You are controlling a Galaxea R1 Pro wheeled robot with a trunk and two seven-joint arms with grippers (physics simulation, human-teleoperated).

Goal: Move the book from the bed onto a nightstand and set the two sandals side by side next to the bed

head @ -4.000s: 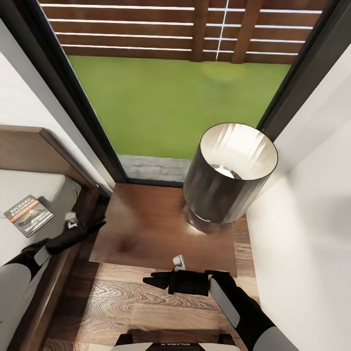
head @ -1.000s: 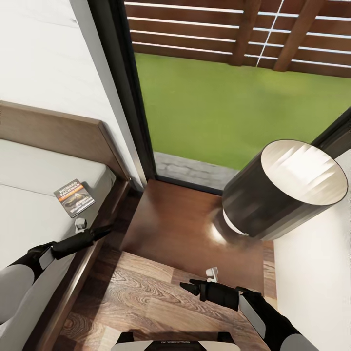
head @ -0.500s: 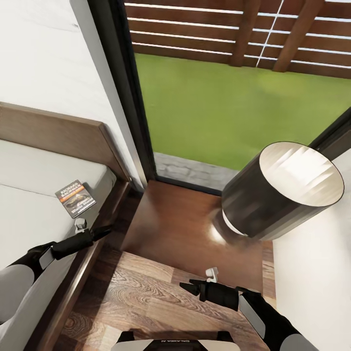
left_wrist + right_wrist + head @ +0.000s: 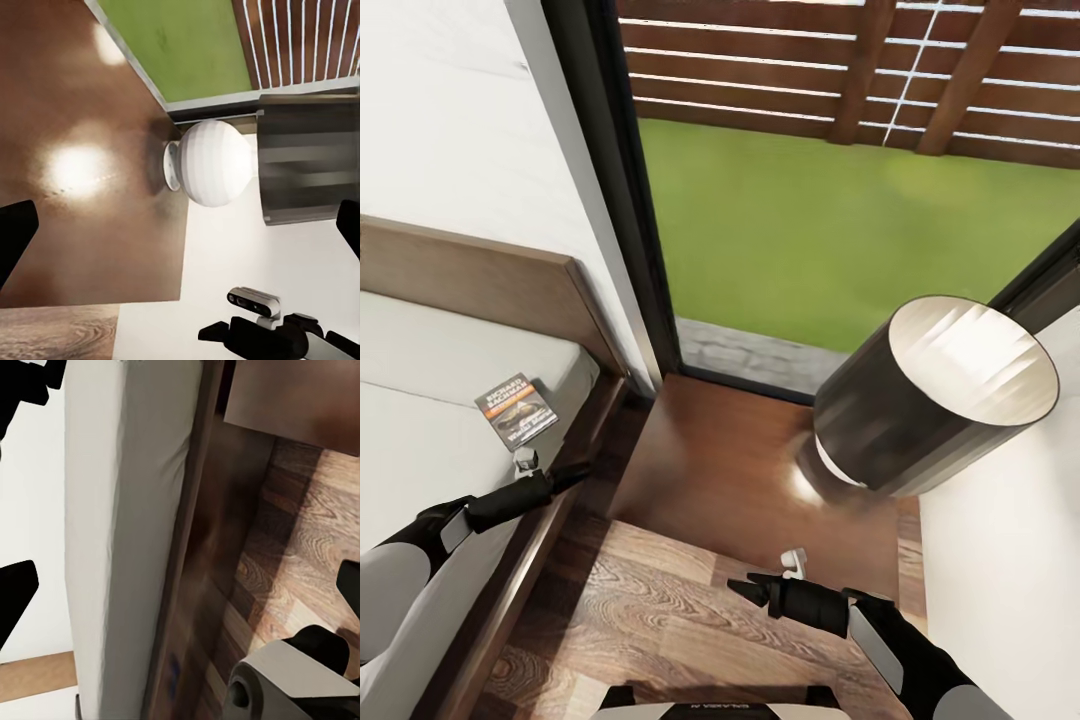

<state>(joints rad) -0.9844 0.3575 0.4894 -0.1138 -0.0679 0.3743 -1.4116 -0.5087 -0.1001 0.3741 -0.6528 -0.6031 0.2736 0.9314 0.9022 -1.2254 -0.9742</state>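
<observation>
The book (image 4: 517, 412), dark with an orange band, lies flat on the bed's pale mattress (image 4: 410, 430) close to the headboard (image 4: 480, 285). My left gripper (image 4: 575, 472) hovers open in the air, apart from the book; its dark fingers (image 4: 15, 240) stand wide apart in the left wrist view. The nightstand (image 4: 720, 470) stands right of the bed by the window. My right gripper (image 4: 745, 590) is open and empty above the floor before the nightstand. The sandals are out of view.
A lamp with a dark cylindrical shade (image 4: 930, 395) and a white globe base (image 4: 214, 161) takes up the nightstand's right half. A white wall (image 4: 1000, 560) is close on the right. The dark-framed window (image 4: 810, 220) stands behind. Wood-plank floor (image 4: 660, 610) lies between bed and wall.
Since four seconds ago the view has swung left, bringing more of the bed into it. Over the last second both arms have stayed put.
</observation>
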